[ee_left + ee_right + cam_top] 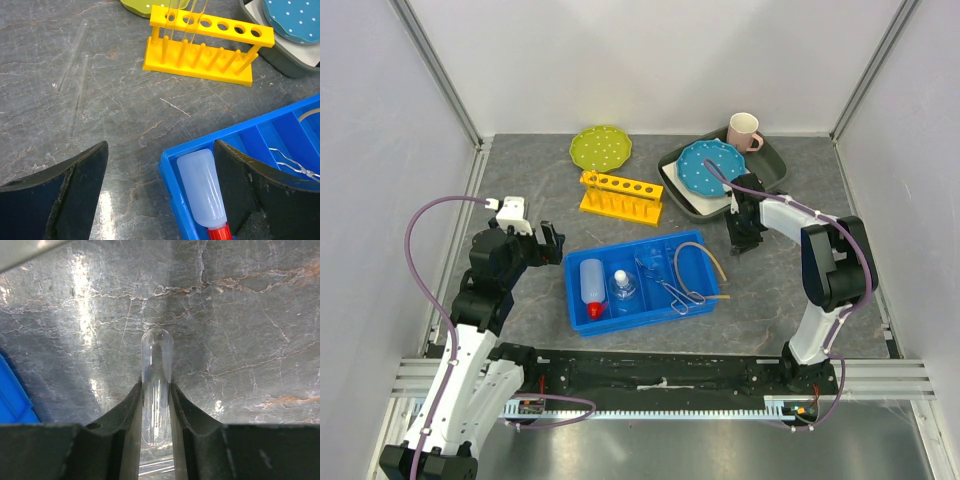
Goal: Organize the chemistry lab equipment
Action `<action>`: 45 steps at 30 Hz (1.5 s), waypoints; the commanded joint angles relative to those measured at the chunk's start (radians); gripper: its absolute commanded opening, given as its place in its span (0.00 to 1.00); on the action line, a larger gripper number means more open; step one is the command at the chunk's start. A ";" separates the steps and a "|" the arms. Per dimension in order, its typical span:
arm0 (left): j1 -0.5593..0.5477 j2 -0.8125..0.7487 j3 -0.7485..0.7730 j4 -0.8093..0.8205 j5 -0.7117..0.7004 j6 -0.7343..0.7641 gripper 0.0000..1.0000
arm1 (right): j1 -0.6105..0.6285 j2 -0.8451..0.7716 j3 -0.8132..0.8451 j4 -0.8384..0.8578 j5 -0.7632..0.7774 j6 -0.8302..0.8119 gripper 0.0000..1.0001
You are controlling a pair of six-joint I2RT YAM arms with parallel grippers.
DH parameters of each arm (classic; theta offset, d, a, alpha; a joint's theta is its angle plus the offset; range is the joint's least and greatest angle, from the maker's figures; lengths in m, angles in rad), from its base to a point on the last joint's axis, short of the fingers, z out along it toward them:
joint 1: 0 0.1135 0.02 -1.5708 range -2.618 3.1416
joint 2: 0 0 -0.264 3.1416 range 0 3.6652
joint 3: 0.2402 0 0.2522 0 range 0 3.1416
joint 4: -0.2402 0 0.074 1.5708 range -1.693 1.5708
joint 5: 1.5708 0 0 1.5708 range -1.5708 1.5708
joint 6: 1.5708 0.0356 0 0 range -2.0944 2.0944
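From where I stood, the right gripper (156, 386) was clamped on a clear test tube (157, 355), its two dark fingers pressed against the glass on either side and the rounded end sticking out past them toward the grey marbled table (520, 190). That arm was over the bare patch between the blue bin (645, 316) and the grey tray (772, 172) with the blue polka-dot plate (708, 165). The left gripper (160, 144) hung with its jaws spread wide and nothing between them, just off the bin's left end. In the bin, left to right, lay the squeeze bottle (592, 288) with its red nozzle toward the arms, the flask (625, 290), the tongs (676, 290) and the rubber tubing (708, 262). Behind the bin stood the yellow rack (207, 50), and two more loose glass tubes (75, 55) lay on the table to its left.
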 commanded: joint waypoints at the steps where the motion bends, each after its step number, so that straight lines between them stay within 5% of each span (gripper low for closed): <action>1: 0.001 -0.008 -0.011 0.033 0.007 0.010 0.91 | 0.006 0.004 0.032 0.021 0.034 -0.038 0.28; 12: 0.001 -0.020 -0.004 0.033 0.066 -0.013 0.91 | -0.007 -0.111 -0.005 0.024 -0.017 -0.111 0.22; 16: 0.001 -0.032 0.002 0.051 0.254 -0.083 0.91 | -0.025 -0.200 -0.020 0.024 -0.104 -0.118 0.22; 19: 0.001 -0.017 0.002 0.090 0.420 -0.214 0.91 | -0.040 -0.277 -0.042 0.024 -0.172 -0.124 0.22; 26: -0.028 0.087 -0.061 0.459 0.672 -0.747 0.90 | -0.045 -0.459 -0.073 0.020 -0.348 -0.165 0.22; 35: -0.430 0.383 0.126 0.544 0.301 -0.821 0.89 | -0.025 -0.596 -0.077 0.029 -0.627 -0.196 0.22; 45: -0.619 0.793 0.434 0.473 0.165 -0.869 0.86 | 0.016 -0.665 -0.114 0.047 -0.764 -0.205 0.23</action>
